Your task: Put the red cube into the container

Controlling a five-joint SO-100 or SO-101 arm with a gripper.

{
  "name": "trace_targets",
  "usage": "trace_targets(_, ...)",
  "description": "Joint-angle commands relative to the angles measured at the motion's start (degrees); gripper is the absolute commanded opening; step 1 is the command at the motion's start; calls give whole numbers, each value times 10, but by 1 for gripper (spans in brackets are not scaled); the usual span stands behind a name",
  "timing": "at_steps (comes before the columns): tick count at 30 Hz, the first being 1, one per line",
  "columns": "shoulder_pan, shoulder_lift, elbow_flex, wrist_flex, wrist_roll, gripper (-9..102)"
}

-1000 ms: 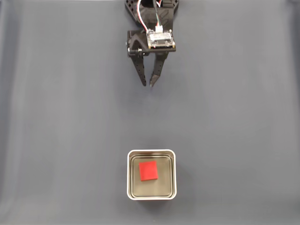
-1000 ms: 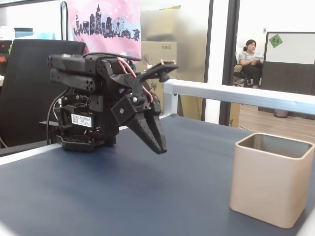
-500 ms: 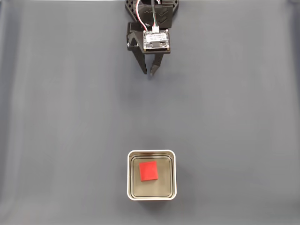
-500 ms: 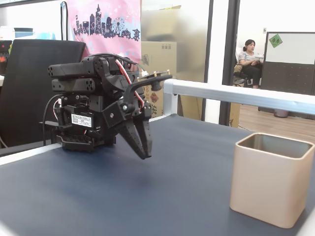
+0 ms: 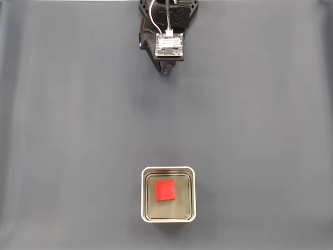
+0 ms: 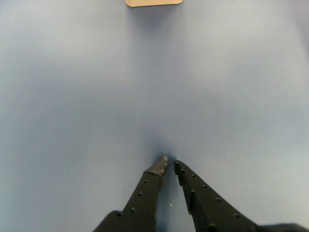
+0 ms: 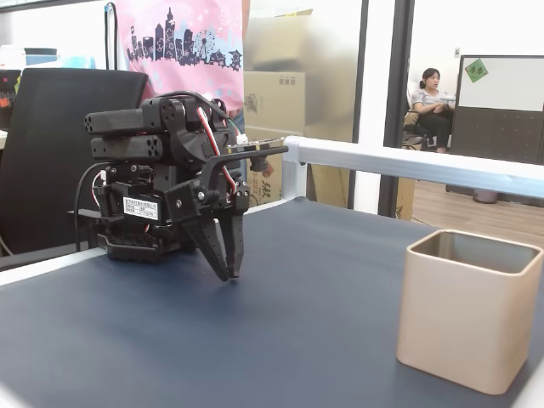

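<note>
The gripper (image 5: 165,71) is pulling back further toward the table's (image 5: 62,130) far edge, its jaws shut and holding nothing. The red cube (image 5: 165,190) is lying unmoved inside the container (image 5: 142,195) near the opposite edge.

Bright red cube (image 5: 165,190); silvery-rimmed, grey-olive tin (image 5: 191,194); black gripper (image 7: 229,274); plain dark blue-grey table (image 5: 78,130); pink skyline-print banner (image 7: 178,38).
</note>
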Motion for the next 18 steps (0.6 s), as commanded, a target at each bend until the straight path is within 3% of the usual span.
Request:
trace_targets(1,7,48,6,10,-5,0)
trace_targets(18,11,48,6,12,-29,1)
